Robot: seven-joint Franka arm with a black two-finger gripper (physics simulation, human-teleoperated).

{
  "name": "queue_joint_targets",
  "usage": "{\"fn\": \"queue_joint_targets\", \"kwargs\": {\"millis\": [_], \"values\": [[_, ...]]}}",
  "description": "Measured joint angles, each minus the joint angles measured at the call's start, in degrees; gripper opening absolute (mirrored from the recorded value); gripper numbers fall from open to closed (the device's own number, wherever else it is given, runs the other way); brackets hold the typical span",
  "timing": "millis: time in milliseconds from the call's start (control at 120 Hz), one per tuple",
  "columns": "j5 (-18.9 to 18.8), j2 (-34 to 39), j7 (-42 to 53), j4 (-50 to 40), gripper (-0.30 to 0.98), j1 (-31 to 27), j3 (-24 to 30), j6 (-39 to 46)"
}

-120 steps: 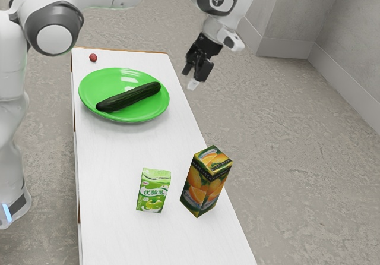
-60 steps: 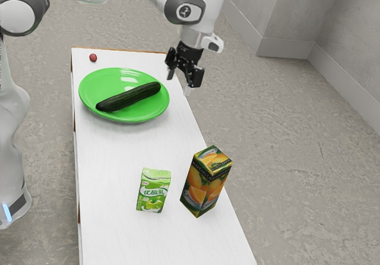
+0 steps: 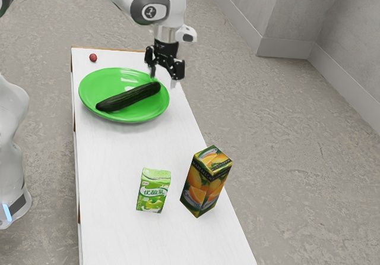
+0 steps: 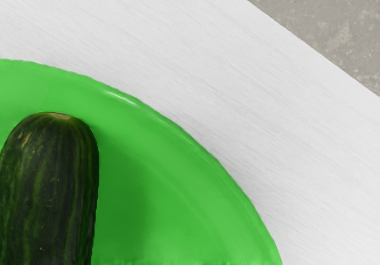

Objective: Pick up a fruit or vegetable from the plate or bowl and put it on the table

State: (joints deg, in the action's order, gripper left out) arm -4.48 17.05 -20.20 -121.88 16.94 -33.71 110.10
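My gripper (image 3: 164,82) is open in the exterior view, fingers pointing down, above the plate's rim by the cucumber's far end, with nothing held between them. A dark green cucumber (image 3: 129,97) lies across the round green plate (image 3: 95,104). In the wrist view one rounded end of the cucumber (image 4: 50,188) shows on the green plate (image 4: 178,170), close below my hand. The white table (image 3: 119,158) carries the plate.
On the table stand a small green drink carton (image 3: 154,191) and a taller orange juice carton (image 3: 206,182), side by side. A small red fruit (image 3: 93,57) lies beyond the plate near the table's far edge.
My hand has moved toward the exterior view's left, from beside the table to over the plate's edge, and has turned. The cucumber, plate and cartons have stayed put.
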Motion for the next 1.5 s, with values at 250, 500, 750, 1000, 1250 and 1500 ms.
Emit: {"fn": "queue_joint_targets", "kwargs": {"millis": [250,500,750,1000,1250,1500], "values": [[-3.16,3.30,-1.24,-5.30,0.69,-1.51,-2.75,-0.67],[-6.67,10.45,-2.98,-11.19,0.69,-2.94,-2.61,-1.56],[-9.07,13.23,-4.52,-13.58,0.69,-6.47,-1.44,-2.65],[-9.52,13.06,-6.15,-15.09,0.69,-5.52,-1.02,-3.00],[-9.66,12.75,-7.92,-16.93,0.68,-4.19,-1.03,-2.59],[-10.30,11.77,-9.70,-17.36,0.67,-2.95,-1.07,-2.36]]}}
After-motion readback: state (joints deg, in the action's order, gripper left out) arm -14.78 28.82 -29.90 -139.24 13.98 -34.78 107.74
